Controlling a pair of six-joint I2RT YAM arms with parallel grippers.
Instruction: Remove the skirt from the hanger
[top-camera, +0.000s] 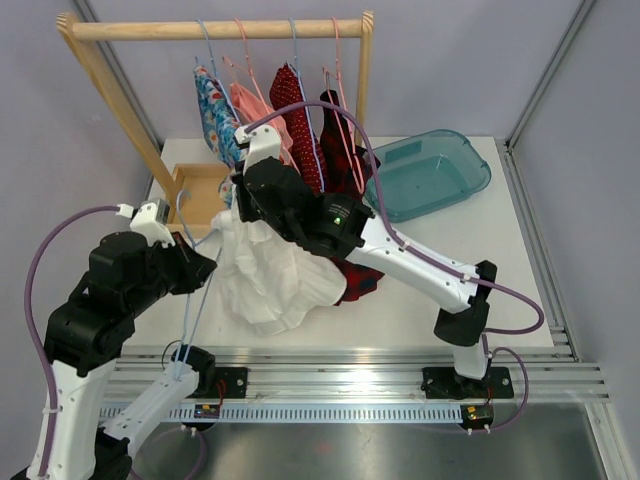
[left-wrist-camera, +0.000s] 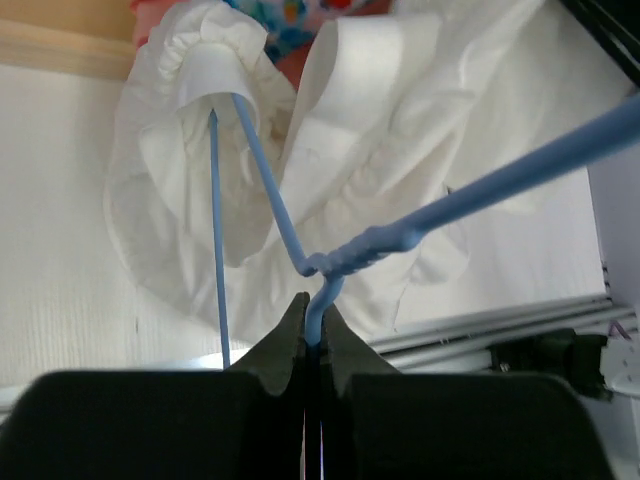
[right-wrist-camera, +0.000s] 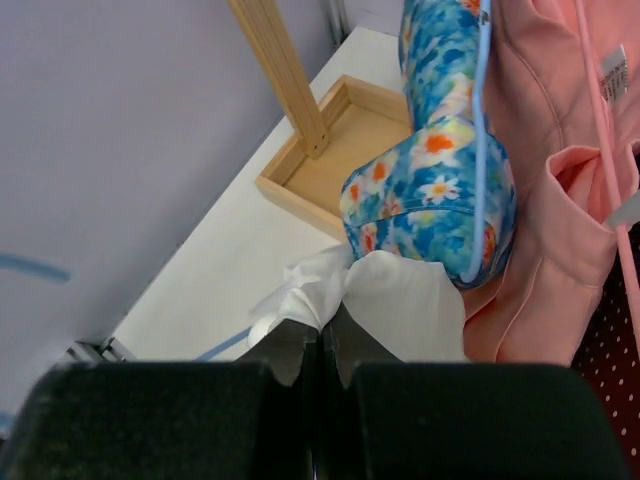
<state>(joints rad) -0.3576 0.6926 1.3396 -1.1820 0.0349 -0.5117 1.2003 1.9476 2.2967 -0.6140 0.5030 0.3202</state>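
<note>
The white skirt (top-camera: 268, 272) hangs bunched above the table, still threaded on a light blue wire hanger (left-wrist-camera: 290, 240). My left gripper (top-camera: 205, 268) is shut on the hanger's wire, which shows pinched between the jaws (left-wrist-camera: 316, 322) in the left wrist view. Part of the hanger's arm runs inside the skirt's gathered waistband (left-wrist-camera: 205, 70). My right gripper (top-camera: 240, 196) reaches over the skirt's far side and is shut on a fold of its white fabric (right-wrist-camera: 395, 295), seen at the jaws (right-wrist-camera: 328, 322) in the right wrist view.
A wooden clothes rack (top-camera: 215, 28) stands at the back with a floral blue garment (top-camera: 215, 115), a pink one (top-camera: 250, 100), a red dotted one (top-camera: 295, 120) and a dark red one (top-camera: 345, 150). Its box-shaped foot (right-wrist-camera: 330, 160) is close by. A teal bin (top-camera: 430, 175) sits at the right.
</note>
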